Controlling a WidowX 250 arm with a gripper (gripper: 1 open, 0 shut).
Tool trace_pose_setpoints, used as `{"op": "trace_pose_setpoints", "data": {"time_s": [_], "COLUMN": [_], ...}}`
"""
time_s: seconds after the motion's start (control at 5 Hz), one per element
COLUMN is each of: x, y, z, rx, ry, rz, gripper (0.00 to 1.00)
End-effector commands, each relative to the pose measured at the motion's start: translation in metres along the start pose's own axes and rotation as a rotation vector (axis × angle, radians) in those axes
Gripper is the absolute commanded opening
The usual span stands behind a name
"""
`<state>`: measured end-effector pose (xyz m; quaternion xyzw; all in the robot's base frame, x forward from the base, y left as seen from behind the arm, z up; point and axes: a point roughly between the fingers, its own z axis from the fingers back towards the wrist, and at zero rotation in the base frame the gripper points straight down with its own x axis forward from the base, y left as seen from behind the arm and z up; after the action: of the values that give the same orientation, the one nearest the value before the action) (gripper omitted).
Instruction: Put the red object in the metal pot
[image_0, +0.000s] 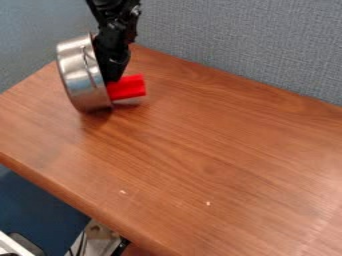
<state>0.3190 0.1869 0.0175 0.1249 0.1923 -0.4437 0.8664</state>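
The metal pot (80, 72) lies tipped on its side at the back left of the wooden table, its mouth turned to the right. The red object (128, 90) is a small block at the pot's mouth, sticking out to the right and low over the wood. My black gripper (115, 76) comes down from above, its fingers between the pot's rim and the block, touching or nearly touching both. The fingertips are dark and overlap the rim. Whether they clamp the rim or the block does not show.
A blue-grey wall (254, 40) runs close behind the table. The table's front edge (80, 205) drops to a dark floor at the lower left. Bare wood (214, 150) stretches to the right and front of the pot.
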Motion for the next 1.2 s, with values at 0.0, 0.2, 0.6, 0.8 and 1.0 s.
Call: {"op": "trace_pose_setpoints", "data": {"time_s": [0.0, 0.2, 0.6, 0.8, 1.0], "x": [0.008, 0.014, 0.018, 0.008, -0.002], "y": [0.019, 0.027, 0.024, 0.023, 0.025], "z": [0.006, 0.010, 0.024, 0.013, 0.002], "rx": [0.029, 0.054, 0.056, 0.109, 0.162], "ry": [-0.011, -0.016, -0.047, -0.082, -0.115], "rz": [-0.025, -0.082, -0.168, -0.244, -0.317], "gripper": [0.00, 0.00, 0.00, 0.00, 0.00]}}
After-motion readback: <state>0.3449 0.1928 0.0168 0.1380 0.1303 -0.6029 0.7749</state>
